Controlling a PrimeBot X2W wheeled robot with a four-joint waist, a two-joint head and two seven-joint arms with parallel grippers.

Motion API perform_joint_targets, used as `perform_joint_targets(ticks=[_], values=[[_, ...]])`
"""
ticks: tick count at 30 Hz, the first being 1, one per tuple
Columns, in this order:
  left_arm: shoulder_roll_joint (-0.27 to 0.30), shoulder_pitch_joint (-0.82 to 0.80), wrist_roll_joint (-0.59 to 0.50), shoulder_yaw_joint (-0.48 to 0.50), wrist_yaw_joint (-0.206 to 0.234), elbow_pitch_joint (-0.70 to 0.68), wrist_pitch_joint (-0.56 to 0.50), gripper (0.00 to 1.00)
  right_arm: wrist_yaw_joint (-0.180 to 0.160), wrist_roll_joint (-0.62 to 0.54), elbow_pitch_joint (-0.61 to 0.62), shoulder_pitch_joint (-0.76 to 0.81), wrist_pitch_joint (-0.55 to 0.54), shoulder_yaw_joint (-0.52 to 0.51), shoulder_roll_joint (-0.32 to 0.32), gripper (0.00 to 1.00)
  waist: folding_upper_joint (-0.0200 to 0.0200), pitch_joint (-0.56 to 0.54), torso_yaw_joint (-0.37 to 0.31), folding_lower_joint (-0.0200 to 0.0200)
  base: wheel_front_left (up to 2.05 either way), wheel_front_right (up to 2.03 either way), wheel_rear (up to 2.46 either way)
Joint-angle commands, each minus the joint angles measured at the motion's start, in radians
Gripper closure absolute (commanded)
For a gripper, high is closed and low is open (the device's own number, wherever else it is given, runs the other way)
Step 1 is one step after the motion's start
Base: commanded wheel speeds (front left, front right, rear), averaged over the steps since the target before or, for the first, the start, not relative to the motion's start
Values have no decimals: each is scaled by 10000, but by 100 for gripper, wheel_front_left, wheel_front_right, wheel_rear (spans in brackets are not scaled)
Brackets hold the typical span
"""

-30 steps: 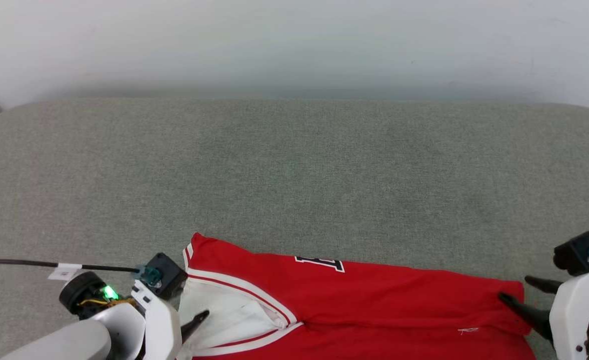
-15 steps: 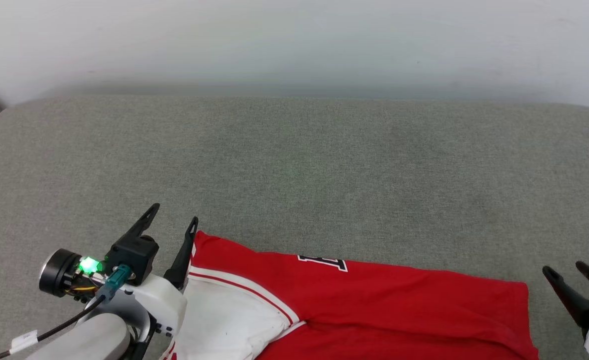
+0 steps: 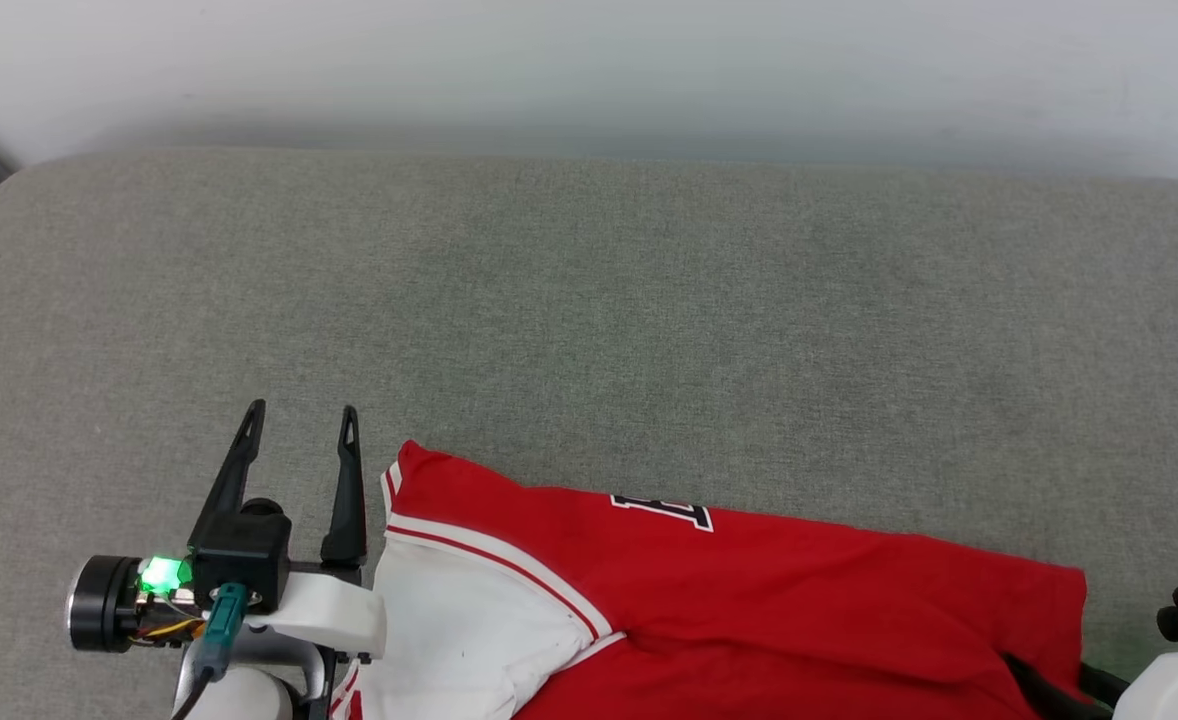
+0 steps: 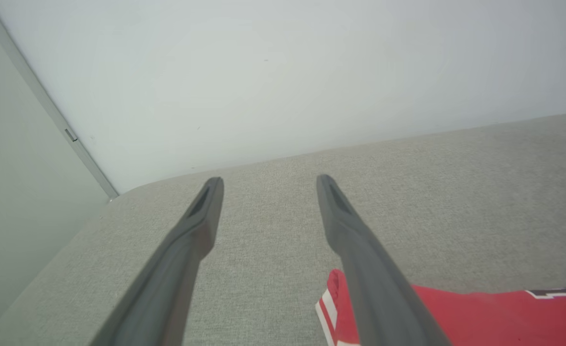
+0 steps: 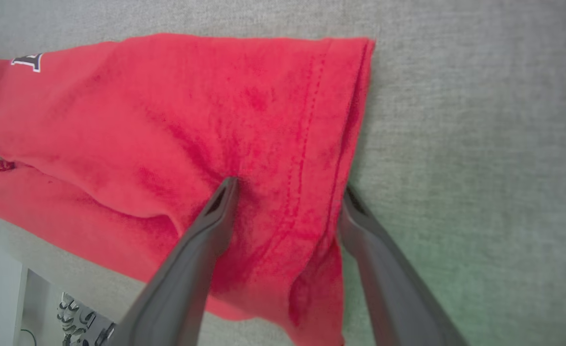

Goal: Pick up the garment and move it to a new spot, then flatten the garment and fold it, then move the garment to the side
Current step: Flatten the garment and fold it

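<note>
Shirt [image 3: 749, 600] lies flat and long at the near edge of the grey bench [image 3: 589, 300] | right fingers [image 5: 206, 235] spread wide, one on the red cloth, one just off the hem [image 5: 355, 96], likely ready to pinch it | left fingers [image 3: 347, 480] spread and empty, just beside the white sleeve [image 3: 449, 620], raised well above the bench

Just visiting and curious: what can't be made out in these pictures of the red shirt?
Black-and-white lettering on the soft red, white-sleeved T-shirt: head view, a fold hides most of it.
T-shirt's near part: head view, cut off by the bottom edge.
Right hand: head view, mostly cut off at the lower right corner.
</note>
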State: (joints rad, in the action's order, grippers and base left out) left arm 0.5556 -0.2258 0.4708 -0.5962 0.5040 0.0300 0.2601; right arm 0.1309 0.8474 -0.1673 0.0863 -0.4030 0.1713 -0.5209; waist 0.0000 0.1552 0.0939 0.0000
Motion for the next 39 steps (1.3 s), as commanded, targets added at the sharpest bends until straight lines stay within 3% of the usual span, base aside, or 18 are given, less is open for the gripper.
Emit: perform_joint_targets(ticks=[1,8,9,10,11,16,23,39], values=[[-217,209,-249,286,-134,-54,68,0,-5,100,-157,182,-189,232,228,0,0,73,53,0,0,0,0],[-1669,1156,-1658,2030,-744,-98,60,0,21,362,-323,30,-678,1115,549,0,0,211,175,0,0,0,0],[-1887,1302,-1838,2245,-816,-112,57,0,32,402,-314,37,-752,1233,514,32,0,203,188,0,0,0,0],[-2078,1427,-2025,2506,-866,-135,59,0,47,445,-297,47,-792,1318,481,89,0,191,195,0,0,0,0],[-2254,1543,-2191,2741,-928,-171,59,0,47,461,-286,39,-777,1383,437,100,0,177,199,0,0,0,0],[-3021,2095,-2987,3585,-1326,-249,58,0,-5,373,-315,-51,-436,1207,31,100,0,-12,229,0,0,0,0],[-3658,2653,-3735,4351,-1906,-352,58,0,-8,592,-272,-210,102,579,-427,100,0,-311,160,0,0,0,0],[-4055,3512,-4510,4694,-2735,-372,59,0,-7,312,-1839,126,-40,-1117,-1856,100,0,-1093,200,0,0,0,0]])
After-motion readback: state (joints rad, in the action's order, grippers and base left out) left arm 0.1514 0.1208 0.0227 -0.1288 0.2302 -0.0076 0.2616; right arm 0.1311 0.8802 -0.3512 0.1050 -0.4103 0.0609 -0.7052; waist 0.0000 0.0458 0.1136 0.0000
